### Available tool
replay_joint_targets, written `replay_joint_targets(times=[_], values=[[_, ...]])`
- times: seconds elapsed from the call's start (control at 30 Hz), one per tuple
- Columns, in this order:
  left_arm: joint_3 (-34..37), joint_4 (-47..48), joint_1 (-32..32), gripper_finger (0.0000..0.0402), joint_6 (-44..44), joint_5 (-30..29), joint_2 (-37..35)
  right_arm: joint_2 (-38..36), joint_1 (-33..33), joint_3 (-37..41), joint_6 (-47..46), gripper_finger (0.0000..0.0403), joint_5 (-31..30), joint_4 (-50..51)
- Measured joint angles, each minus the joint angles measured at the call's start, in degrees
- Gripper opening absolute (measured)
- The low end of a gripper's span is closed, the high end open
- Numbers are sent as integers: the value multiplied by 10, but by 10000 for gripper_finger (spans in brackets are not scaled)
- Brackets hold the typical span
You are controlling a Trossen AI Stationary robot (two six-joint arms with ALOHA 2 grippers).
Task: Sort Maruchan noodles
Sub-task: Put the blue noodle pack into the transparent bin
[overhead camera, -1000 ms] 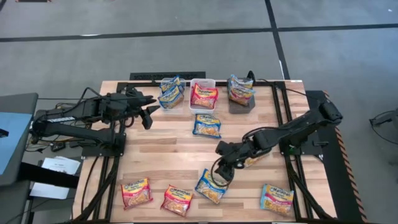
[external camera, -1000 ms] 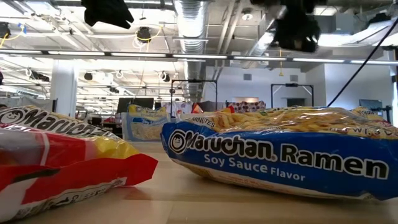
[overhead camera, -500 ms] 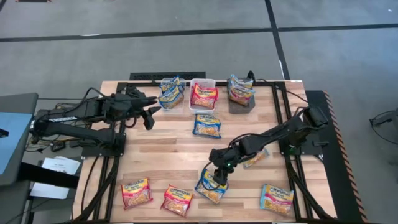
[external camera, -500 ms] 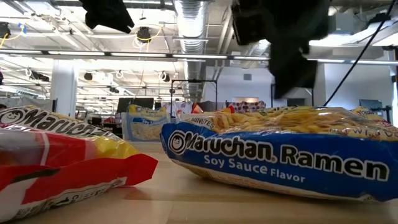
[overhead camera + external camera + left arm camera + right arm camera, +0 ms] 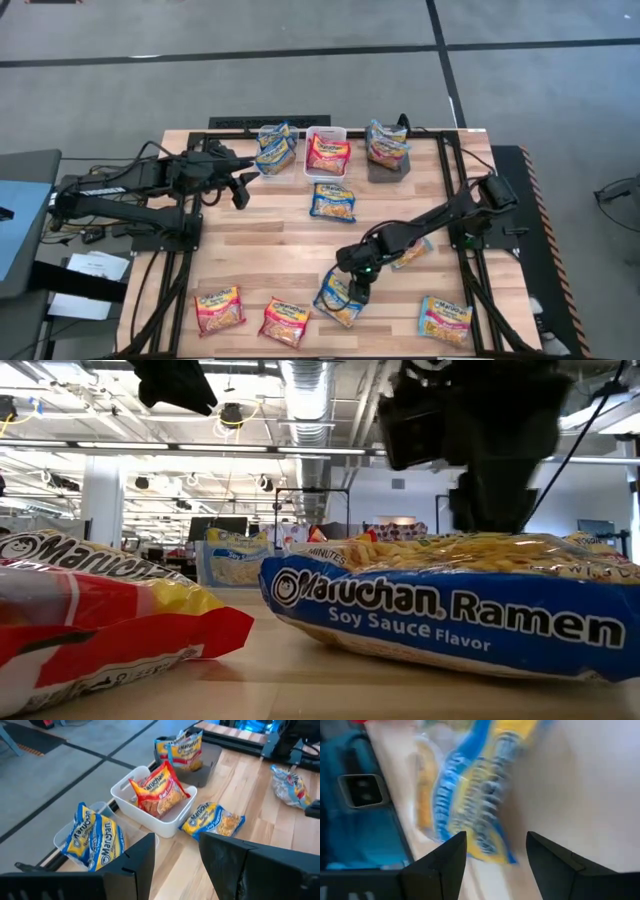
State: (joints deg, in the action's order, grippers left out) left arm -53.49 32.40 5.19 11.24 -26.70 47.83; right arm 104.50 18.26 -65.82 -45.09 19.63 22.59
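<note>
Wooden worktop (image 5: 270, 235) has ramen scattered all over, and three bins at the back are already part filled: blue packets in the clear bin (image 5: 276, 150), a red one in the white bin (image 5: 326, 152), orange-trim ones in the dark grey bin (image 5: 388, 160). So the sort is well underway, I'd say maybe halfway.

Step in hand looks like a pickup. The right gripper (image 5: 352, 290) is low over the blue soy sauce packet (image 5: 338, 299) at the front edge, fingers (image 5: 445, 865) spread wide with the packet showing in the gap between them, nothing clamped yet. Can't tell if the tips actually touch the plastic. Next move, my guess: drop the last bit, pinch that crinkly wrapper without it sliding, then carry it to the clear bin with the other blue ones.

Left gripper (image 5: 238, 185) just waits near the clear bin, fingers (image 5: 135, 865) apart, holding nothing.

Loose ones on the worktop: another blue packet (image 5: 333, 201) mid-table, two red packets (image 5: 250, 314) front left, one pink-trim packet (image 5: 445, 320) front right.
</note>
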Motion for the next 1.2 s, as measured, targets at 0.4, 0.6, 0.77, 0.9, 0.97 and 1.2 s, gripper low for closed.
replay_joint_targets(times=[0.4, 0.6, 0.77, 0.9, 0.97, 1.2], values=[[0, 0, 0, 143, -2, -2, 1, 39, -1, -2, -3, 225, 16, -23], [0, 3, 0, 143, -2, -5, 2, 48, -1, -3, -9, 161, 22, -25], [0, 3, 0, 143, -3, -6, 2, 48, -5, -3, -9, 65, 36, -26], [0, 3, 0, 143, -3, -6, 2, 48, -11, -8, 16, 10, 43, -17], [0, 3, 0, 143, -7, -6, 2, 50, -14, -17, 30, 11, 43, -6], [0, 3, 0, 143, -46, -6, 2, 51, -36, -89, 115, 5, 12, 133]])
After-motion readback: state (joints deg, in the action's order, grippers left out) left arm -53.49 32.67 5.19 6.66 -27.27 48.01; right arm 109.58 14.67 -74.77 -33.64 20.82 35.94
